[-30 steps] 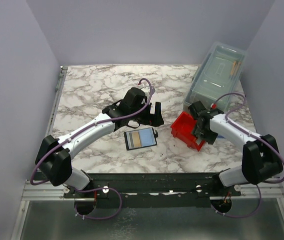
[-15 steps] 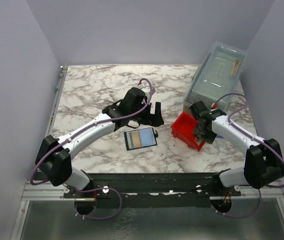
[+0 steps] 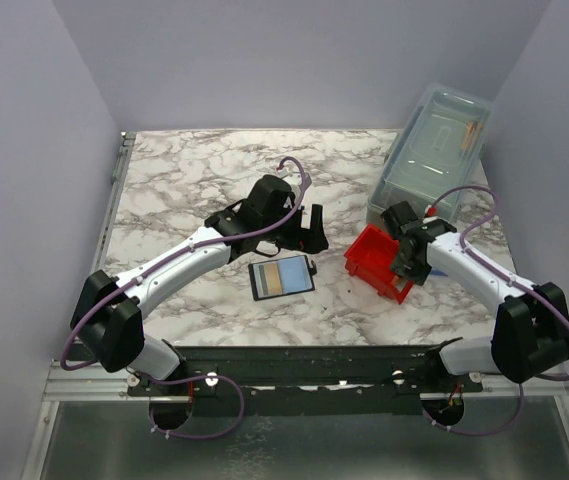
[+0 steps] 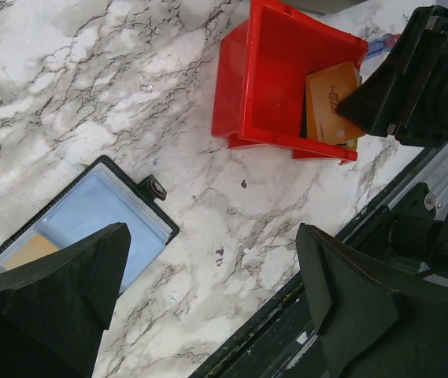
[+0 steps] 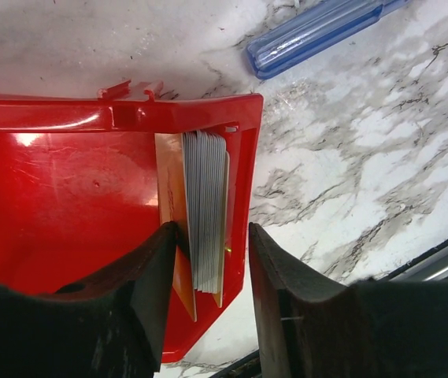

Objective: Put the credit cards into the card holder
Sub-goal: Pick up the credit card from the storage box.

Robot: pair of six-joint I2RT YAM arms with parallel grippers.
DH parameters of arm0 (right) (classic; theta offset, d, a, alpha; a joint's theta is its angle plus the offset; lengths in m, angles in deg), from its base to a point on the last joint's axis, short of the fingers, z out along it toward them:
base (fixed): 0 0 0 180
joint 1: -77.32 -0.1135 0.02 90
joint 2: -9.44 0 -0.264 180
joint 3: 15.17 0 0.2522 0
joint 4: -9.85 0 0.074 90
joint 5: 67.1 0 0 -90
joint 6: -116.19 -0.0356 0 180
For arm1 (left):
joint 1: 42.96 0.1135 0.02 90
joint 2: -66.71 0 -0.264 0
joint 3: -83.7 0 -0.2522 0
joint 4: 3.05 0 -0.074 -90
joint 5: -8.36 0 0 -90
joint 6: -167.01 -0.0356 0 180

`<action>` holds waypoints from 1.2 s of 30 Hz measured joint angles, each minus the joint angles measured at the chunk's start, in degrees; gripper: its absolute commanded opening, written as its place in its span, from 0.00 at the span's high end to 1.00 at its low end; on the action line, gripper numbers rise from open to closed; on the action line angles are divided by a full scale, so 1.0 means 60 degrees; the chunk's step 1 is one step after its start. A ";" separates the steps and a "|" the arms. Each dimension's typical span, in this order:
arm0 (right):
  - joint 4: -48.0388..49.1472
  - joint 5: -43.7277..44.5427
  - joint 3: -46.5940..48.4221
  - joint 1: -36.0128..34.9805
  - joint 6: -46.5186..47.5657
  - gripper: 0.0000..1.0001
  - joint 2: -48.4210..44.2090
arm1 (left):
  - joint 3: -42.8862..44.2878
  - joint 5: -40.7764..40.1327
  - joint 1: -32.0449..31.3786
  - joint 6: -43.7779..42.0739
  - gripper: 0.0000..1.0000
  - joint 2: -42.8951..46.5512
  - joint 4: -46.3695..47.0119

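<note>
The marble table carries a clear lidded box at its far right corner. In front of that box stands the red bin. Left of the bin and well apart from it, the card holder lies open and flat near the table's near edge. The left fingers hang spread wide over the marble between holder and bin — released, with nothing between them. The right fingers reach down into the bin and straddle the credit cards, a stack standing on edge against the bin's end wall. One finger touches the stack's orange face and the other stands just off its far side — not clenched on it. A single card lies in the holder on its pale blue panel. A blue ridged plastic piece lies on the table just outside the bin.
</note>
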 measured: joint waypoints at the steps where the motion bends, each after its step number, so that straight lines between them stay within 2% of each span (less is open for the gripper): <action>1: -0.0011 0.0000 0.0004 0.0000 0.0000 0.60 0.0000 | 0.0000 -0.0004 0.0000 0.0000 0.06 0.0000 0.0000; 10: -0.0073 0.0004 0.0044 0.0000 0.0080 0.76 0.0000 | 0.0000 -0.0004 0.0000 -0.0011 0.06 0.0000 0.0000; 17: -0.0098 0.0000 0.0219 0.0000 0.0087 0.94 0.0000 | 0.0000 -0.0004 0.0000 -0.0029 0.06 0.0000 0.0000; 20: -0.0102 -0.0004 0.0240 0.0000 0.0087 0.99 0.0000 | 0.0000 -0.0004 0.0000 -0.0029 0.06 0.0000 0.0000; 36: 0.0025 -0.0055 0.0106 0.0000 0.0073 0.99 -0.0255 | 0.0000 0.0000 0.0000 -0.0033 0.06 0.0000 0.0000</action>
